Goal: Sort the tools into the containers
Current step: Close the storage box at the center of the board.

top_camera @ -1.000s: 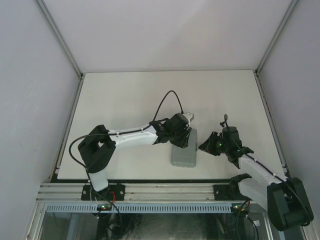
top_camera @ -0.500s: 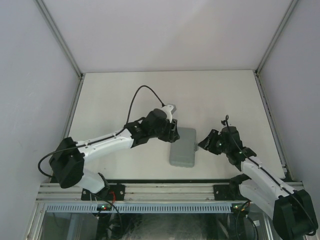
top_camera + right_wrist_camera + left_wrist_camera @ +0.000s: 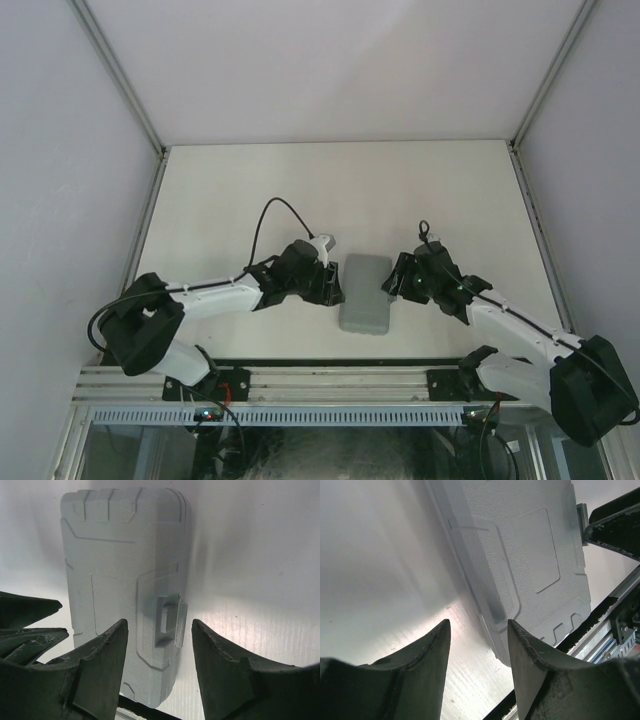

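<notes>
Pale walls (image 3: 330,60) box in a white matte table (image 3: 250,190) that fills the middle of the top view. A ribbed aluminium rail (image 3: 330,382) runs along the table's lower edge.

The grey case (image 3: 365,295) lies flat on the table at lower centre, its long side running up the frame. It is closed, so what it holds cannot be seen. It is a rounded rectangle of pebbled plastic, with raised panel outlines moulded into the top face and notched tabs along one short end.

Two arms reach in from lower left and lower right and flank the case. The left gripper (image 3: 478,625) sits just beside the case's left edge. Its dark wedge fingers are spread, with only table and the case's rim showing between them. The right gripper (image 3: 158,625) sits just beside the right edge, likewise spread and holding nothing. A small square latch (image 3: 169,617) juts from that long side, at centre in the right wrist view.
</notes>
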`<state>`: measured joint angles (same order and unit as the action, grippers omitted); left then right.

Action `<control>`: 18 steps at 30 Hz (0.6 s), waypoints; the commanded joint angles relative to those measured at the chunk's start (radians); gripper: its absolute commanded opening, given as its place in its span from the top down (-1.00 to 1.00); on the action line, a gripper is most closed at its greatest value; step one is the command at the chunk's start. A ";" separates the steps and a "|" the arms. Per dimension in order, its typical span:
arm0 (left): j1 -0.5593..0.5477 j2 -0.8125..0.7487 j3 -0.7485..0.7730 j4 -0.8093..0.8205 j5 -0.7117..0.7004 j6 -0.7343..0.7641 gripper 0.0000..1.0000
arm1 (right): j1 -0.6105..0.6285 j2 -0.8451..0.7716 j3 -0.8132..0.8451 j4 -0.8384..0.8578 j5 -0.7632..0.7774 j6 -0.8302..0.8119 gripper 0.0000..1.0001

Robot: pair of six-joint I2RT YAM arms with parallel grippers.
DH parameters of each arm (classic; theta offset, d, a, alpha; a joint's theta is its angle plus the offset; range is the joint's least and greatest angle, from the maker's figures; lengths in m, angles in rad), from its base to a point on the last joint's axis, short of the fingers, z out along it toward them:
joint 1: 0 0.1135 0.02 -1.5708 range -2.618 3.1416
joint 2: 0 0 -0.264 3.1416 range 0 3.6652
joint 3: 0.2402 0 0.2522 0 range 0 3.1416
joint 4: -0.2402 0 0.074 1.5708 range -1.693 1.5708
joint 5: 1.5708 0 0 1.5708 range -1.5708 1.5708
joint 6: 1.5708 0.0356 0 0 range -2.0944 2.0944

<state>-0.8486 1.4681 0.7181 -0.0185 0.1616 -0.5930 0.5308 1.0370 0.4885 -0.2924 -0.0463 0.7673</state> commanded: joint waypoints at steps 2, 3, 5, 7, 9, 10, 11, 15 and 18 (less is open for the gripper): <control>-0.003 0.007 -0.022 0.103 0.036 -0.019 -0.06 | 0.030 0.040 0.050 -0.038 0.075 0.016 -0.05; -0.007 0.012 -0.020 0.112 0.041 -0.021 -0.05 | 0.031 0.043 0.050 -0.036 0.074 0.016 -0.04; -0.017 0.023 -0.015 0.120 0.048 -0.026 -0.04 | 0.031 0.048 0.050 -0.033 0.068 0.015 -0.01; -0.031 0.034 -0.009 0.129 0.051 -0.032 -0.02 | 0.031 0.053 0.051 -0.030 0.060 0.015 0.01; -0.045 0.044 -0.002 0.138 0.051 -0.040 -0.01 | 0.031 0.059 0.052 -0.026 0.052 0.013 0.03; -0.053 0.048 0.002 0.142 0.052 -0.045 0.00 | 0.031 0.061 0.052 -0.024 0.049 0.012 0.04; -0.060 0.052 0.004 0.145 0.051 -0.050 0.01 | 0.032 0.063 0.052 -0.022 0.047 0.011 0.05; -0.080 0.067 0.010 0.154 0.049 -0.062 0.03 | 0.034 0.072 0.052 -0.017 0.037 0.010 0.09; -0.085 0.075 0.016 0.154 0.049 -0.064 0.04 | 0.034 0.075 0.052 -0.017 0.031 0.012 0.11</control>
<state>-0.9161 1.5246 0.7067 0.0895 0.1944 -0.6369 0.5579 1.1027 0.5079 -0.3248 -0.0090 0.7738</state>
